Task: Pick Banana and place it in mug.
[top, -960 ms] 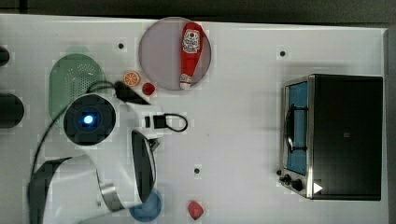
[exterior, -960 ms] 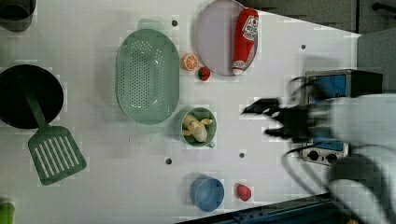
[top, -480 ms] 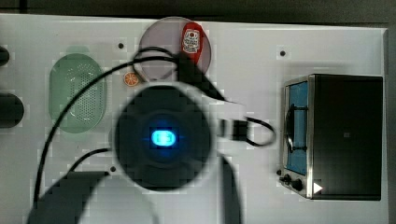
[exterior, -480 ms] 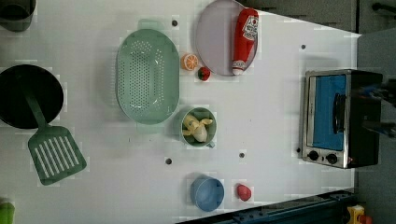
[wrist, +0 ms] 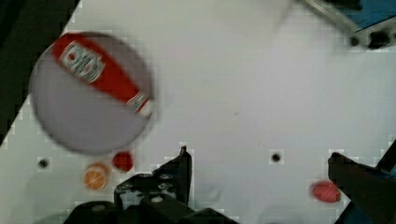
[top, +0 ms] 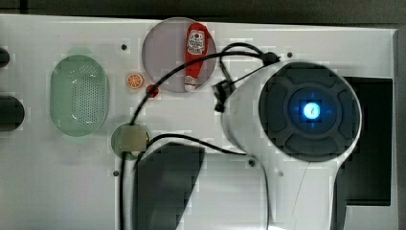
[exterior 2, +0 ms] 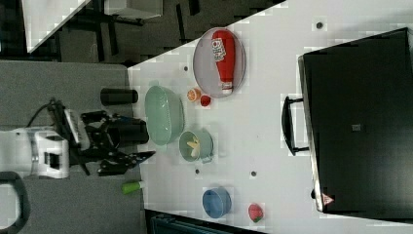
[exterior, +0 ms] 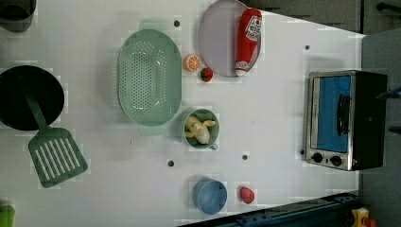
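Top view: the arm's body covers the centre and right of the frame, where a second ago it stood at lower left over the mug [top: 130, 140]. The mug sits left of centre, just below the green colander [top: 79, 95], with the banana [top: 132, 137] showing as a pale block inside it.

Left view: the arm has almost left the frame. The mug [exterior: 202, 128] stands at centre, beside the colander's lower right rim, and the banana [exterior: 199, 130] lies inside it, unchanged from a second ago. The blue cup [exterior: 209, 196] and strawberry [exterior: 246, 194] lie at the lower middle.

Right view: the gripper [exterior 2: 127, 161] hangs at left of frame, high above the worktop [exterior 2: 272, 146] and well apart from the mug [exterior 2: 196, 145]; its fingers are spread and hold nothing.

Wrist view: the ketchup bottle [wrist: 102, 73] on its plate [wrist: 84, 121] occupies the upper left.

Judgement: the placement appears complete and the arm is retreating.
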Motion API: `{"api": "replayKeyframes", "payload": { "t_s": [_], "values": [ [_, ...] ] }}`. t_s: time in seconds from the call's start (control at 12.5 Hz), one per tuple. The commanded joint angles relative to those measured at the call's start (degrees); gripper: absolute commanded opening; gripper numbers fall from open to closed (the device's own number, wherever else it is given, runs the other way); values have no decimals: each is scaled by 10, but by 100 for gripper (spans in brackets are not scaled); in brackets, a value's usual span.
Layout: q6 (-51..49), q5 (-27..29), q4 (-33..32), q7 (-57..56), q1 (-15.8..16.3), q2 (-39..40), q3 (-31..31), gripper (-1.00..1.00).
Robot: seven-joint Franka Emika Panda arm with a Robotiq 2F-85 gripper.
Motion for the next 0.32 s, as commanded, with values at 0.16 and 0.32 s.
{"api": "replayKeyframes", "payload": {
  "t_s": [0.16,0.32],
  "values": [
    [-13,4,2,-8,7,-18,23,100],
    [-13,4,1,-8,7,-18,23,100]
  ]
}}
